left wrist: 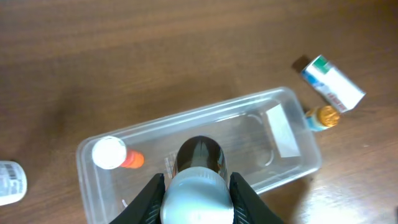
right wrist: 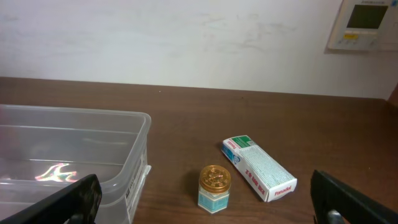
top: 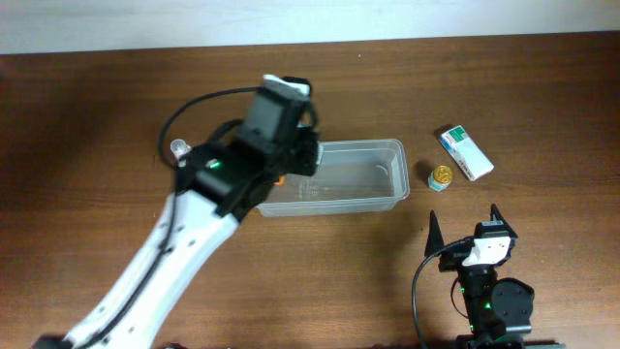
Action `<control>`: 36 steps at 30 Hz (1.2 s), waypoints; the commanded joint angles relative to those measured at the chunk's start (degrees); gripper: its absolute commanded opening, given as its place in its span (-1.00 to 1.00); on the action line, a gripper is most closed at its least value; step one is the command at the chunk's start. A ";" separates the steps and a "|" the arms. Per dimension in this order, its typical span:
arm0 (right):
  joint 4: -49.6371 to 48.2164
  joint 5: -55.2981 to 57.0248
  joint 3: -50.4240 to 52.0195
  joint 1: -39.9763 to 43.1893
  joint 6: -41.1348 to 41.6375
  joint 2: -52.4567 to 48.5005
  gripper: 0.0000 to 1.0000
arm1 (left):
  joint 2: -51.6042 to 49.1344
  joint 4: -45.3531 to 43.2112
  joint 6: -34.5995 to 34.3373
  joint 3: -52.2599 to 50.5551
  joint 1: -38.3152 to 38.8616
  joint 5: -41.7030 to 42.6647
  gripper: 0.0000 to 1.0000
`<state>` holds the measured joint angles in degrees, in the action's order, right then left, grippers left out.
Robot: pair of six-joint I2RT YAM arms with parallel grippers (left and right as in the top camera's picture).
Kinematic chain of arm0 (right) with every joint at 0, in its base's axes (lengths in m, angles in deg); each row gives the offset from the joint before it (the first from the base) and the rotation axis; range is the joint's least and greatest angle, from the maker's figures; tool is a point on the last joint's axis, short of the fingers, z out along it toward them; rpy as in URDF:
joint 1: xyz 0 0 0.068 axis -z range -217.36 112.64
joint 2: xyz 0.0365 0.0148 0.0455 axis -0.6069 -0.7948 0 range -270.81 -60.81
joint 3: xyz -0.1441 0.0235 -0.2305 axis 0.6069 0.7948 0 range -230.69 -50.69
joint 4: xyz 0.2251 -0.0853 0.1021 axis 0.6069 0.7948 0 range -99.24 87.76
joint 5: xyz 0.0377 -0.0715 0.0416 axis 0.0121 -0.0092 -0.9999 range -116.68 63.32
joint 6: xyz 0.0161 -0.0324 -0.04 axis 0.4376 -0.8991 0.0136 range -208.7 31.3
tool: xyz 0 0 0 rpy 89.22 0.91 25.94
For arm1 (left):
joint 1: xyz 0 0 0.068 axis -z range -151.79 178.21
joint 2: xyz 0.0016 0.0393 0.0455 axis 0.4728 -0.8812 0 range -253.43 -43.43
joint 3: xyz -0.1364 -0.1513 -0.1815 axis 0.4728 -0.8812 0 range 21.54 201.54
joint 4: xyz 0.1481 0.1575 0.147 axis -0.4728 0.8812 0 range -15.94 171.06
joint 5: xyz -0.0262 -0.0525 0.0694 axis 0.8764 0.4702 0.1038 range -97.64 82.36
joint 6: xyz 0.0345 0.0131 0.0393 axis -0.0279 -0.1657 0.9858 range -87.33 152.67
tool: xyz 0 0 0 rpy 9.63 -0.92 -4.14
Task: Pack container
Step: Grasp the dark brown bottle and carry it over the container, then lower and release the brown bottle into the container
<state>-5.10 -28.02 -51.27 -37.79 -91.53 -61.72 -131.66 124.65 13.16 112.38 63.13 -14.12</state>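
The container (top: 368,145) sits mid-table, its left end hidden overhead beneath the left gripper (left wrist: 196,193), which clamps a dark white-capped bottle (left wrist: 199,158) above it, while the right gripper (top: 465,221) rests spread wide, fingertips visible in its wrist view.

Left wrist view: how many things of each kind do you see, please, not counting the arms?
Tub: 1
Bottles: 2, the orange bottle in the tub and the dark bottle in the left tool
Jar: 1
Box: 1
White labelled item, kind unclear: 1
Total: 6
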 commanded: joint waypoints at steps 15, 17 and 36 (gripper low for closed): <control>0.35 0.31 0.26 0.11 0.07 0.37 0.97 | -12.24 2.73 -5.57 1.11 1.20 -6.08 -0.73; 0.35 0.31 0.26 0.11 0.07 0.39 0.97 | -12.24 4.22 -5.79 1.09 1.49 -7.89 -0.75; 0.35 0.33 0.26 0.11 0.07 0.37 0.96 | -12.22 10.19 -5.07 1.03 2.21 -10.01 -0.91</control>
<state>-5.10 -28.02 -51.27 -37.79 -91.55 -61.72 -144.27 134.51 8.14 112.43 64.97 -22.77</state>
